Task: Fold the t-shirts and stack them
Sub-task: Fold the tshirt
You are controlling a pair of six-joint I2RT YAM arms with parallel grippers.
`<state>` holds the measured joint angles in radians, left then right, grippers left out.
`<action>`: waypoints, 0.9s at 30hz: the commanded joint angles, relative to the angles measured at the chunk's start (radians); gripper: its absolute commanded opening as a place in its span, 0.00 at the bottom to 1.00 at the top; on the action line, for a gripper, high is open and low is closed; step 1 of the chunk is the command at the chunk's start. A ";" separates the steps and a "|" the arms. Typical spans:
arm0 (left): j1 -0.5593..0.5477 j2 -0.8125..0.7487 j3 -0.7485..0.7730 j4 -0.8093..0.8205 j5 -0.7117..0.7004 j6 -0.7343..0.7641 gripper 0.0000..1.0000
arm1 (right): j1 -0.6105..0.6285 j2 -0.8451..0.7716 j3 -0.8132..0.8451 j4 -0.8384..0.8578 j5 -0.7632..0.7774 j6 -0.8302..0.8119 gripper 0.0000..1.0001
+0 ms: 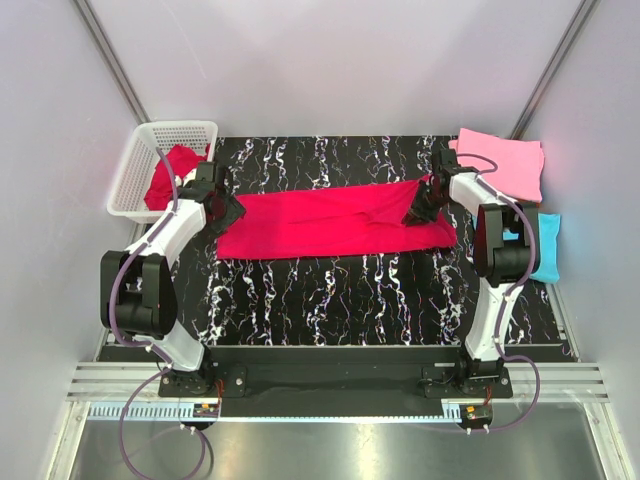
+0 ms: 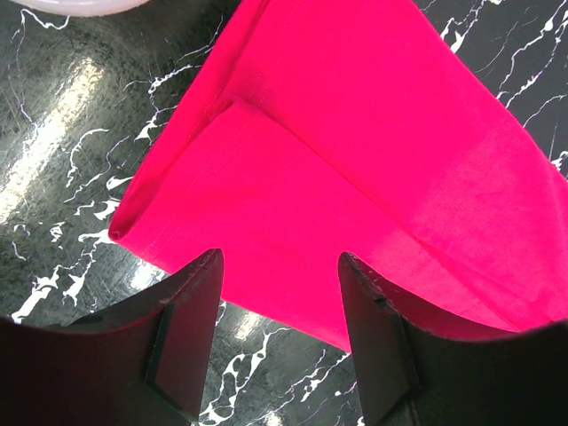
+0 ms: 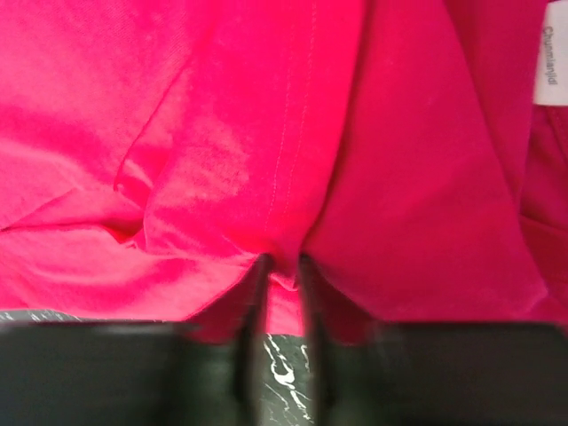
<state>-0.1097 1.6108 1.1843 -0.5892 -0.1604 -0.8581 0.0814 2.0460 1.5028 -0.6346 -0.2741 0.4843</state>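
Observation:
A crimson-red t-shirt, folded into a long strip, lies across the black marble table. My left gripper is at its left end, open and empty; in the left wrist view its fingers straddle the edge of the cloth. My right gripper is at the shirt's right end. In the right wrist view it is shut on a pinched fold of the red shirt. A second red t-shirt lies in the basket.
A white mesh basket stands at the back left, its rim just showing in the left wrist view. A folded pink t-shirt lies at the back right, and a turquoise one at the right edge behind the right arm.

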 commanded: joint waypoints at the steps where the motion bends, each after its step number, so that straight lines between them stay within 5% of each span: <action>1: 0.004 -0.023 0.028 0.009 0.005 0.025 0.59 | 0.009 0.020 0.060 -0.002 -0.004 0.007 0.12; 3: 0.004 -0.025 0.031 0.005 0.004 0.030 0.59 | 0.012 0.029 0.080 0.000 -0.007 0.008 0.00; 14: 0.004 -0.037 0.031 -0.004 -0.002 0.044 0.59 | 0.037 0.071 0.221 0.018 -0.071 0.005 0.00; 27: 0.004 -0.045 0.041 -0.023 -0.014 0.045 0.59 | 0.063 0.338 0.532 0.042 -0.227 -0.004 0.00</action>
<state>-0.1097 1.6108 1.1851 -0.6121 -0.1619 -0.8268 0.1261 2.3566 1.9430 -0.6098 -0.4355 0.4908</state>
